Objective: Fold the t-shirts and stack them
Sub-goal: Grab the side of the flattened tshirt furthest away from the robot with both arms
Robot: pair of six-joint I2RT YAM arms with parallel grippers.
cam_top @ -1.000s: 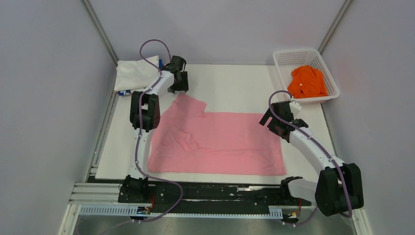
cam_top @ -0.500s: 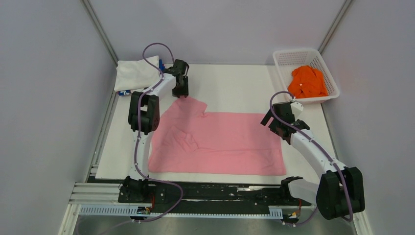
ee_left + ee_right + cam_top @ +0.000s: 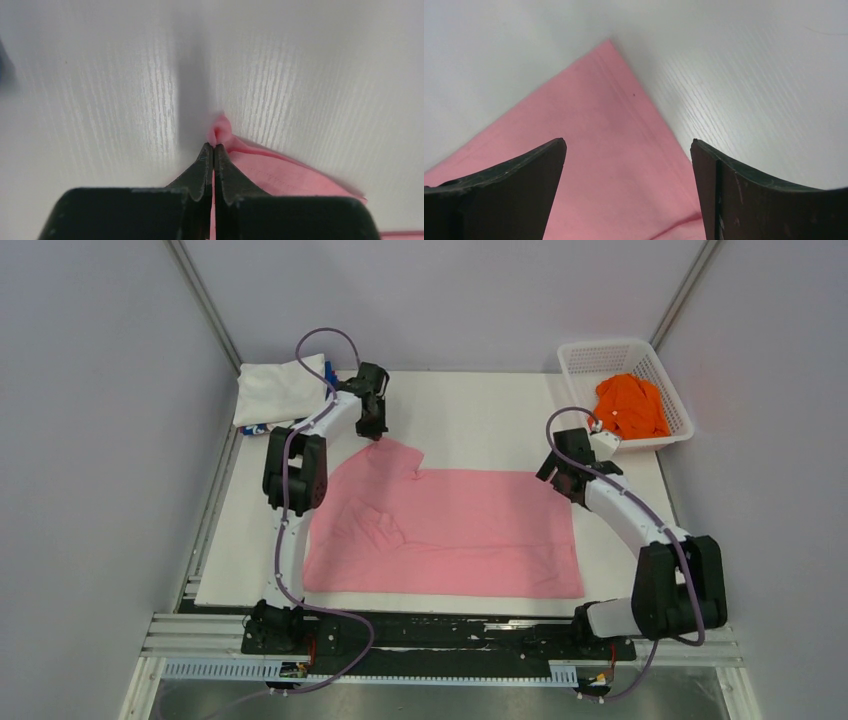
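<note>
Soft matt cloth = pink t-shirt (image 3: 450, 530), table (image 3: 480, 410) smooth w/ faint wood-grain, basket (image 3: 578, 390) plastic mesh.

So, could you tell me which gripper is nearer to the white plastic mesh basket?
Right. The right gripper hovers over the far right corner of the pink cloth t-shirt, near the basket; the left gripper pinches its far left corner.

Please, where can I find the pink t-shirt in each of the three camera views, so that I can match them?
Top external: the pink t-shirt lies spread out in the middle, between both arms.
Left wrist: lower right, its corner pinched in the shut left tool.
Right wrist: lower left and centre, one corner pointing up beyond the open right tool.
Shared landmark: the white table under the shirt.
</note>
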